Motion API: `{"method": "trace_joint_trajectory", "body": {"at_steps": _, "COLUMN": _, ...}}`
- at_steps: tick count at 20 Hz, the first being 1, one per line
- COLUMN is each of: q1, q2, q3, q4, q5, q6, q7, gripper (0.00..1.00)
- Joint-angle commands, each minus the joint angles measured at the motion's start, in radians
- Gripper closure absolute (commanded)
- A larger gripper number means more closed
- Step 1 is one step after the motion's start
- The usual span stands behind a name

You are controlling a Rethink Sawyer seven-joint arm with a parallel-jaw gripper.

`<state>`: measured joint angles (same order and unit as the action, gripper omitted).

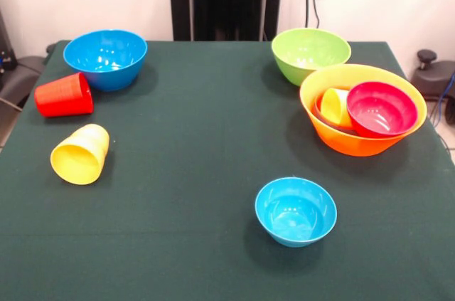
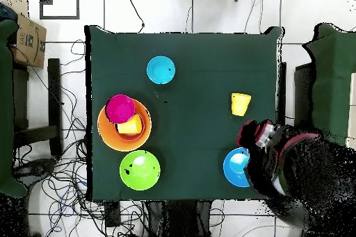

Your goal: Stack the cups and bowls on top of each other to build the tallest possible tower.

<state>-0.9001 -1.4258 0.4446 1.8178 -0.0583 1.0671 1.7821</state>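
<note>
— The jaws: open or closed?
— I cannot tell. The front view has no arm in it, and from overhead the arm (image 2: pixel 292 161) is a red and black mass whose end I can't make out.

— The front view, then.
— On the table (image 1: pixel 199 137), far left, the blue bowl (image 1: pixel 105 57) stands upright. The red cup (image 1: pixel 64 94) lies on its side just beside it, to the near left. Nearer still, the yellow cup (image 1: pixel 79 154) lies on its side, mouth towards the camera, apart from the red one.

— And the right side?
— The green bowl (image 1: pixel 311 54) stands far right. Just in front of it is the orange bowl (image 1: pixel 355 143), the largest. It holds the crimson bowl (image 1: pixel 381 109), tilted against its right wall, and a second yellow cup (image 1: pixel 334 107) lying at the left in a smaller orange-red bowl. That is all the tower there is. The light-blue bowl (image 1: pixel 296 210) stands alone near the front edge, well apart.

— Overhead?
— Sides are swapped. The orange bowl (image 2: pixel 104 133) is at the left with the crimson bowl (image 2: pixel 120 108) and second yellow cup (image 2: pixel 130 126) inside it, and the green bowl (image 2: pixel 140 169) is just below. The light-blue bowl (image 2: pixel 160 69) is towards the top and the yellow cup (image 2: pixel 240 103) towards the right. The arm hangs over the lower right corner and covers part of the blue bowl (image 2: pixel 234 167).
</note>
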Motion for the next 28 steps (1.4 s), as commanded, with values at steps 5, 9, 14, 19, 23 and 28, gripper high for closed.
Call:
{"method": "trace_joint_trajectory", "body": {"at_steps": 5, "q1": -0.036, "q2": 0.098, "q3": 0.118, "q4": 0.047, "q5": -0.096, "q6": 0.078, "q7": -0.428, "gripper": 0.0}}
{"method": "trace_joint_trajectory", "body": {"at_steps": 9, "q1": -0.054, "q2": 0.098, "q3": 0.116, "q4": 0.157, "q5": -0.103, "q6": -0.059, "q7": -0.416, "gripper": 0.0}}
{"method": "trace_joint_trajectory", "body": {"at_steps": 14, "q1": -0.075, "q2": 0.076, "q3": 0.125, "q4": 0.266, "q5": -0.053, "q6": -0.157, "q7": -0.418, "gripper": 0.0}}
{"method": "trace_joint_trajectory", "body": {"at_steps": 19, "q1": -0.095, "q2": 0.052, "q3": 0.144, "q4": 0.351, "q5": -0.016, "q6": -0.229, "q7": -0.419, "gripper": 0.0}}
{"method": "trace_joint_trajectory", "body": {"at_steps": 23, "q1": -0.113, "q2": 0.061, "q3": 0.166, "q4": 0.394, "q5": -0.009, "q6": -0.287, "q7": -0.403, "gripper": 0.0}}
{"method": "trace_joint_trajectory", "body": {"at_steps": 28, "q1": -0.146, "q2": 0.101, "q3": 0.207, "q4": 0.424, "q5": -0.029, "q6": -0.353, "q7": -0.368, "gripper": 0.0}}
